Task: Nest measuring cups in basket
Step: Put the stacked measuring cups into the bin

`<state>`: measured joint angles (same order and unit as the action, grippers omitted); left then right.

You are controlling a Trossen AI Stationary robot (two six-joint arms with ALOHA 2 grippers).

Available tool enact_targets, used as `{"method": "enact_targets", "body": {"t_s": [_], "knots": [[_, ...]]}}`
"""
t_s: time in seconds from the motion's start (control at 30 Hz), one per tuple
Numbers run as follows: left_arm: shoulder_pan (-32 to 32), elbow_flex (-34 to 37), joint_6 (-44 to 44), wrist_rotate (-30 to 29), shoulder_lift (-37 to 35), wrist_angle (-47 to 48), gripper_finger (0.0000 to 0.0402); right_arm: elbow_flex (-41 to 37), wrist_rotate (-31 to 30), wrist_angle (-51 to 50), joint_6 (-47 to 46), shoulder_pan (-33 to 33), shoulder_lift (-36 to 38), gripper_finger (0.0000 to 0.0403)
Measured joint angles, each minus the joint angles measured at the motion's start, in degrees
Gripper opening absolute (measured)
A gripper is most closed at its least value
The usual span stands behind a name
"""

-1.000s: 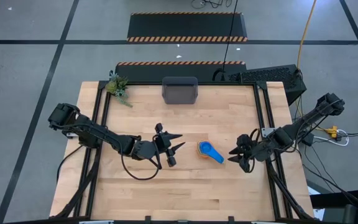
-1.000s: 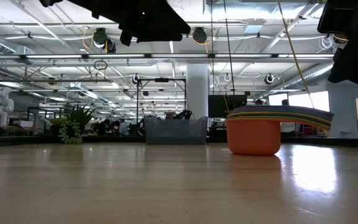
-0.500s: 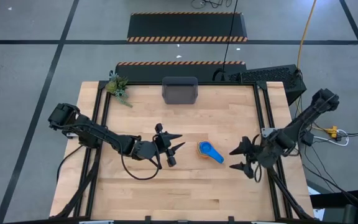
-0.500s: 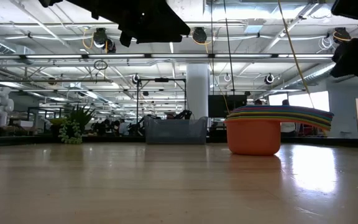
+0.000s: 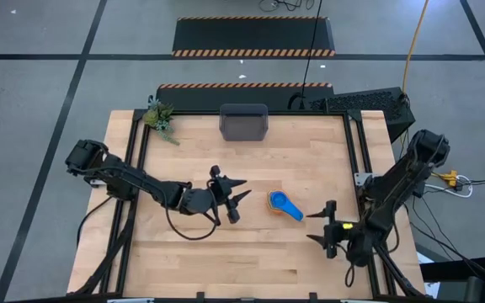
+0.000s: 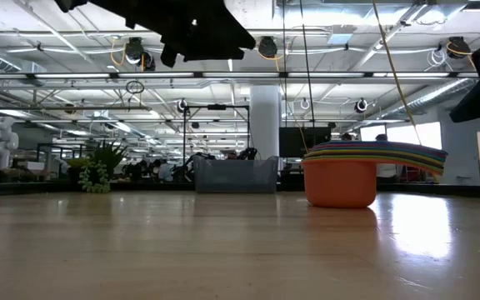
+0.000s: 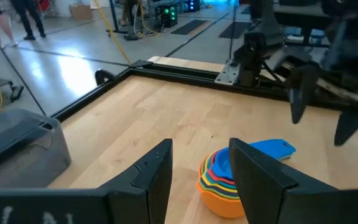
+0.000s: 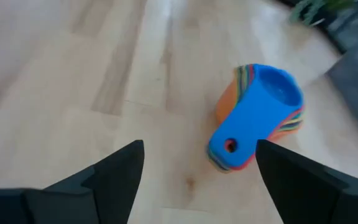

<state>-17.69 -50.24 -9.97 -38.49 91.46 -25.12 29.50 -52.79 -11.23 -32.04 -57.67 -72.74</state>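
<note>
Descent of the right gripper (image 5: 320,227), fingers now spread wide and empty, toward 5 o'clock of the nested measuring cups (image 5: 285,204), which stand mid-table, well short of the basket (image 5: 243,123) at 12 o'clock. Left gripper (image 5: 237,200), half open and empty, faces them from 9 o'clock; transfer remains.

high: overhead, straight down on table (image 5: 251,252) | low: tabletop level, facing basket (image 6: 235,175) | wrists: near, angled down | all share nested measuring cups (image 5: 284,204)
</note>
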Motion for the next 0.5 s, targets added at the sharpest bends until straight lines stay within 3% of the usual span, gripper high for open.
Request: {"method": "enact_targets", "body": {"t_s": [0.5], "knots": [[4.9,-2.8,-5.9,1.5,8.9,-6.3,0.0159,5.8,-12.4,-4.2,10.5,-1.3,-17.6,0.0304]]}}
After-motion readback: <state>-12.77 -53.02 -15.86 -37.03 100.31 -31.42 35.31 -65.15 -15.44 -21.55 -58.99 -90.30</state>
